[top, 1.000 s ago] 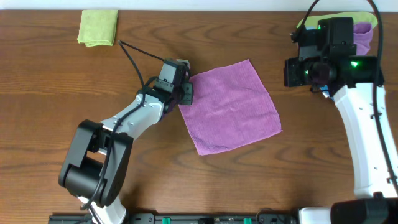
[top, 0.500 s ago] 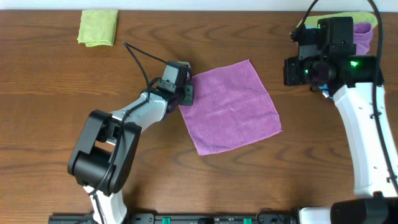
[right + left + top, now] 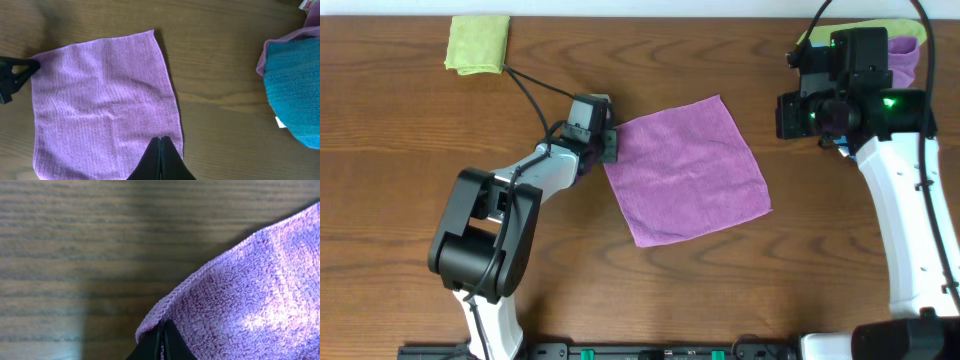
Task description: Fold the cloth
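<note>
— Where is the purple cloth (image 3: 688, 170)?

— It lies spread flat on the table (image 3: 380, 200) as one layer with no fold in it. In the overhead view it sits as a tilted square.

— And the left gripper (image 3: 607, 146)?

— It is at the purple cloth's left corner. The left wrist view shows its fingertips (image 3: 171, 349) pressed together on that corner, pinching the hem. The hem beside them throws a shadow on the wood.

— What about the right gripper (image 3: 160, 156)?

— It is well apart from the purple cloth, off its right side. Its wrist camera looks down on the whole square. The fingers are closed against each other and nothing is between them.

— Is anything else near the purple cloth?

— A folded green cloth (image 3: 478, 43) lies far off beyond its left corner, toward the table's back edge. Past its right corner there is a teal cloth (image 3: 295, 85), with a purple edge showing under it.
</note>
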Robot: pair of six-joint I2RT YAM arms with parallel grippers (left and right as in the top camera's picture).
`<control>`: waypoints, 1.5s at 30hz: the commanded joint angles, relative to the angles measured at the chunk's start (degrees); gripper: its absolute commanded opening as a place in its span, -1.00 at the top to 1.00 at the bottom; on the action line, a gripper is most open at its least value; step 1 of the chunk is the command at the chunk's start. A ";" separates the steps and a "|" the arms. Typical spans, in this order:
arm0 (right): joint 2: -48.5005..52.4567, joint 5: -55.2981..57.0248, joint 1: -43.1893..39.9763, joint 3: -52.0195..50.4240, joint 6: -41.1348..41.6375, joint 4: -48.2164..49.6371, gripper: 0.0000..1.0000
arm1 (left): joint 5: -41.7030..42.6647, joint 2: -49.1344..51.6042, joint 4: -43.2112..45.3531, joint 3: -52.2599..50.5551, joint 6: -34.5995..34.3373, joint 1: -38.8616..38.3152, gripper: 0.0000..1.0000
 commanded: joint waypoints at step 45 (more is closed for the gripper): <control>1.03 -2.82 0.94 -0.76 0.76 -3.91 0.97 | -18.78 4.76 -4.72 10.67 18.36 8.59 0.88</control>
